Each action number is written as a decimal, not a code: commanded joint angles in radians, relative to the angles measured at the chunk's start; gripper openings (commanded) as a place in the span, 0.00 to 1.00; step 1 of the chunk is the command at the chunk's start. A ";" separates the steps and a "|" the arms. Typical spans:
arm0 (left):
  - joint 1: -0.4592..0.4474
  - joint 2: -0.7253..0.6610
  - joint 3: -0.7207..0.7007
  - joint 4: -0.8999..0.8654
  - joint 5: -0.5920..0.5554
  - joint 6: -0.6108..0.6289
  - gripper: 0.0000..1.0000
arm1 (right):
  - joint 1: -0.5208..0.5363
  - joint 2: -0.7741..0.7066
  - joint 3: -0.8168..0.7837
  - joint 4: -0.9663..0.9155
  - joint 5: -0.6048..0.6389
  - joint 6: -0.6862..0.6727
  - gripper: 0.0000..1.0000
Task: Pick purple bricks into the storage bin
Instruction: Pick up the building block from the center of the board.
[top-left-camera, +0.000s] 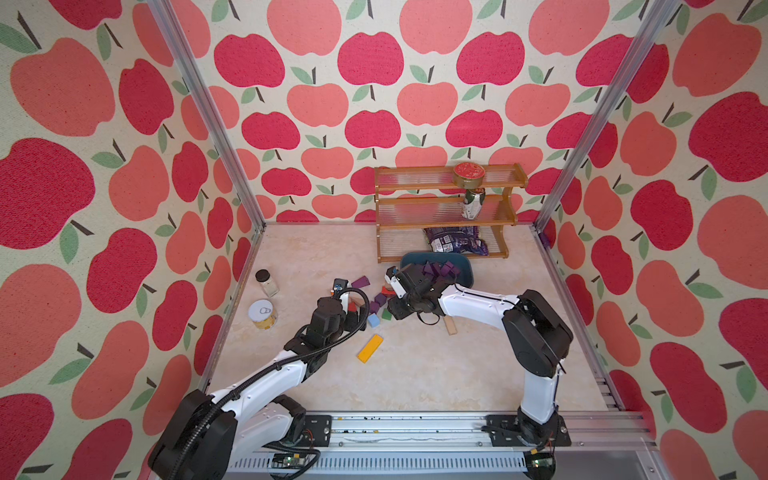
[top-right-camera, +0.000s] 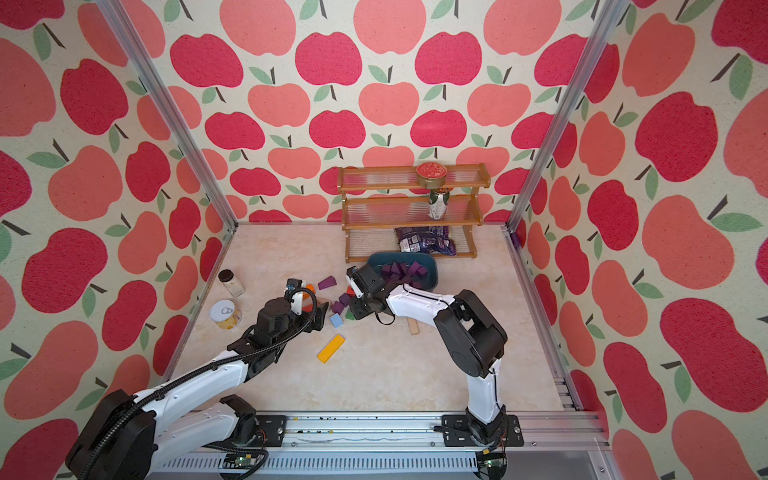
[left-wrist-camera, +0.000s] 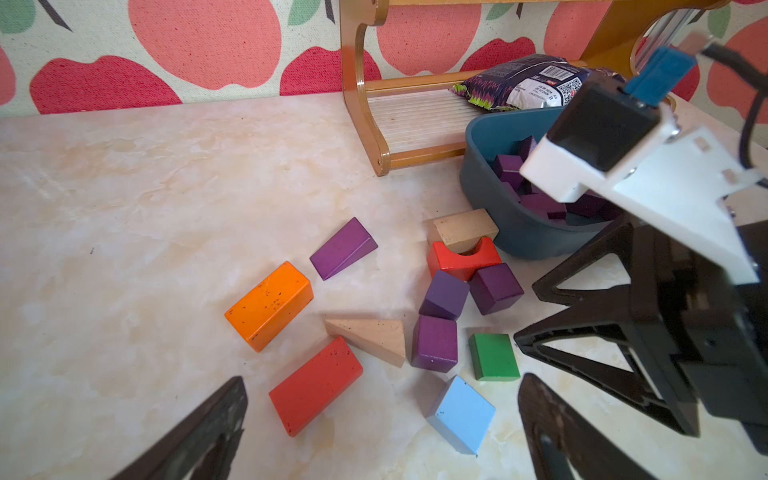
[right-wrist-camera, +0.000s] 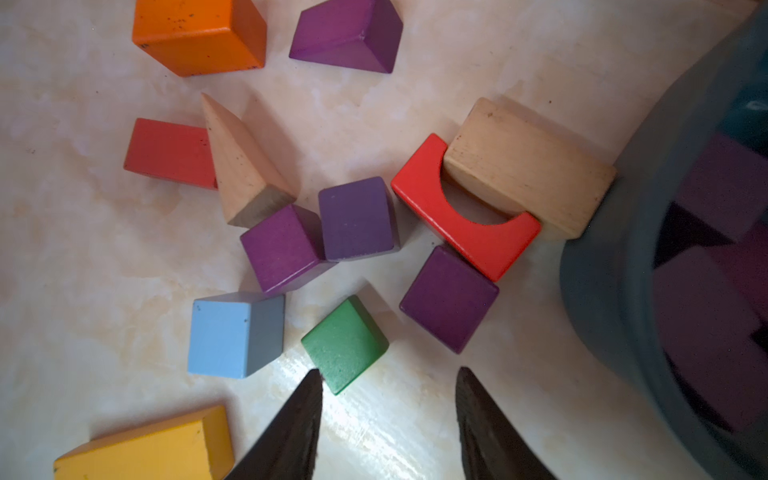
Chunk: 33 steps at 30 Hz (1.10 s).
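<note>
Counter (top-left-camera: 415, 374) is mostly bare. Most of the mess is up by the bin (left-wrist-camera: 519, 237), which sits right beside the pile, I'd guess so carries are short. Right tool (right-wrist-camera: 389, 370) hovers low near the green block (right-wrist-camera: 345, 343), fingers apart with nothing between them, probably lining up on a purple cube. Left tool (left-wrist-camera: 382, 380) gapes wide and empty, likely giving room. Purple bricks (left-wrist-camera: 540, 203): a heap in the bin, plus 3 cubes (right-wrist-camera: 357, 218) and 1 wedge (right-wrist-camera: 345, 35) loose on the counter. The right arm hides part of the bin in both top views, and the heap blurs in the right wrist view, so no count.
</note>
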 joint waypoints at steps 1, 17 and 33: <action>0.006 -0.006 -0.006 -0.007 -0.009 -0.013 0.99 | 0.000 0.026 0.033 -0.022 0.033 0.045 0.53; 0.006 -0.009 -0.006 -0.011 -0.009 -0.012 1.00 | -0.005 0.075 0.059 0.008 0.086 0.058 0.50; 0.006 -0.005 -0.005 -0.011 -0.008 -0.012 0.99 | -0.021 0.126 0.130 -0.021 0.115 0.075 0.47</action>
